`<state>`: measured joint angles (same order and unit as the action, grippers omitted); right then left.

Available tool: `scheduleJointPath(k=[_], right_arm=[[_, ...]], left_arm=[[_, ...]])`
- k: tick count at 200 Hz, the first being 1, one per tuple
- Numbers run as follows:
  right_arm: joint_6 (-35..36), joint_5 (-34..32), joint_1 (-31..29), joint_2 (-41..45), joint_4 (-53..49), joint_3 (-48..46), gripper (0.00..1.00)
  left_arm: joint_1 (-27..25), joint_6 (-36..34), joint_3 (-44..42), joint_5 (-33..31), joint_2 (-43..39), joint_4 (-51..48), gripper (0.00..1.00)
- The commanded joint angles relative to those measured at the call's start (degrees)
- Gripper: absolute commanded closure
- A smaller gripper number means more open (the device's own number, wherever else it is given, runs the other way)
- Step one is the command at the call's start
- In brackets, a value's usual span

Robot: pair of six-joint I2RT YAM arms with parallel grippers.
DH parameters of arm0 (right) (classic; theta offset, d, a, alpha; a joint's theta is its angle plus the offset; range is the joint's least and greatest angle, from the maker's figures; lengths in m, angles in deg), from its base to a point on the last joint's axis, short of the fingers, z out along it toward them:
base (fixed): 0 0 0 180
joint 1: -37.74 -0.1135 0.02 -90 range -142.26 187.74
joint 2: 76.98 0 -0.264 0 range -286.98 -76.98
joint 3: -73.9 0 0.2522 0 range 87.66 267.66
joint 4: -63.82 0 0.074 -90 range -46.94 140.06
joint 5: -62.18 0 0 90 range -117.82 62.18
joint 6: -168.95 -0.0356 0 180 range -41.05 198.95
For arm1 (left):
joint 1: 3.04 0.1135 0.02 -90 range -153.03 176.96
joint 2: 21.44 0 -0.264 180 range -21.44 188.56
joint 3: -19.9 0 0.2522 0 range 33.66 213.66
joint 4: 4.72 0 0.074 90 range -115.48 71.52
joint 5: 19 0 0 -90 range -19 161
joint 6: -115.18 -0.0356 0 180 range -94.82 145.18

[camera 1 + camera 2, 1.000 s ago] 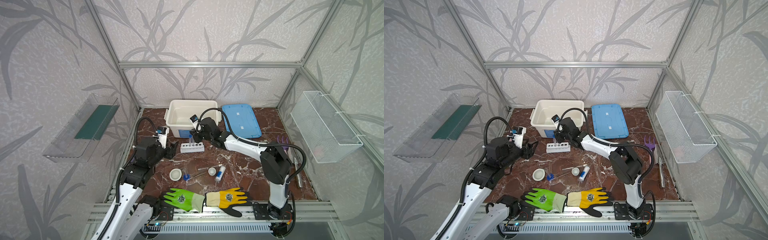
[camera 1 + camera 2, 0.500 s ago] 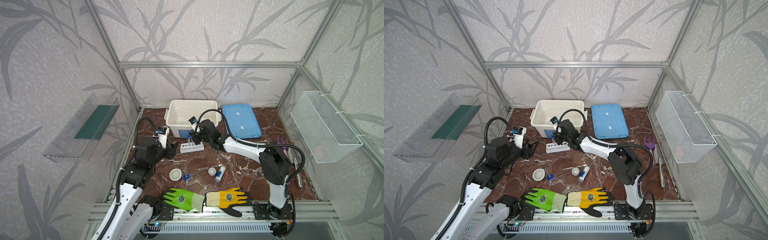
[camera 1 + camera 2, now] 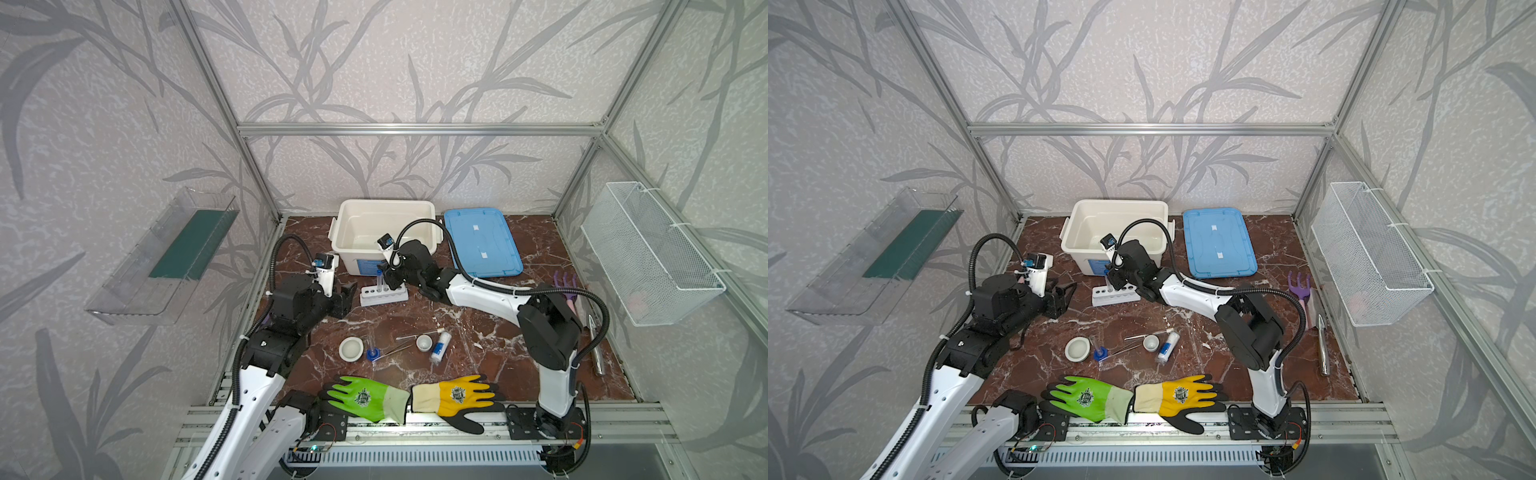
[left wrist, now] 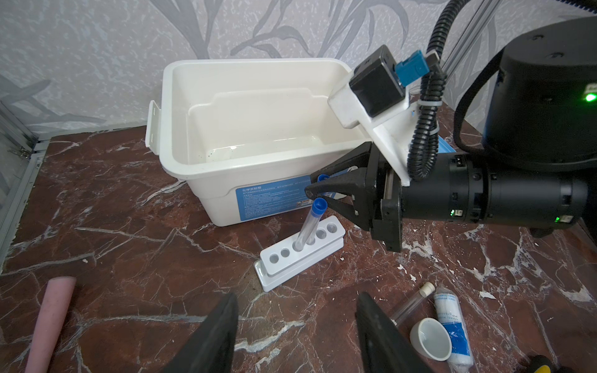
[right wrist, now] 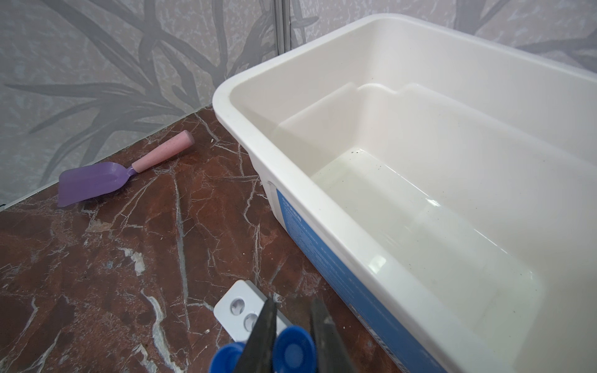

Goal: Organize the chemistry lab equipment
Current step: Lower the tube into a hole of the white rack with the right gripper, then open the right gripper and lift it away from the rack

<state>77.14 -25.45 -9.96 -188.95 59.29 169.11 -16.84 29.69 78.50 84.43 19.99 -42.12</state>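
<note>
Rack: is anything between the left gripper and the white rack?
No. Only bare table lies between the open left gripper and the rack. The right gripper hangs above the rack, gripping a blue-capped tube.

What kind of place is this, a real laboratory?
Probably a robot test booth, not a real laboratory: a left arm and a right arm on a rail, wallpapered walls in a metal frame.
</note>
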Motion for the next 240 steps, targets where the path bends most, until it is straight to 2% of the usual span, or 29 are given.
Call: scheduleJointPath(k=[1, 111, 183, 240], right_arm=[[0.3, -1.0, -0.5, -0.9, 1.8, -0.6, 0.78], [0.2, -1.2, -0.6, -0.5, 1.6, -0.8, 0.72], [0.9, -1.7, -0.6, 2.7, 1.2, -1.5, 0.67], [1.9, -2.6, -0.6, 5.4, 0.3, -1.9, 0.66]], left_arm=[[0.4, -0.8, -0.6, 0.4, 0.0, 0.2, 0.41], [0.4, -0.8, -0.6, 1.1, -0.2, 0.3, 0.41], [0.4, -1.1, -0.5, 1.5, -0.4, 0.3, 0.41], [0.4, -1.1, -0.5, 1.8, -0.7, 0.2, 0.41]])
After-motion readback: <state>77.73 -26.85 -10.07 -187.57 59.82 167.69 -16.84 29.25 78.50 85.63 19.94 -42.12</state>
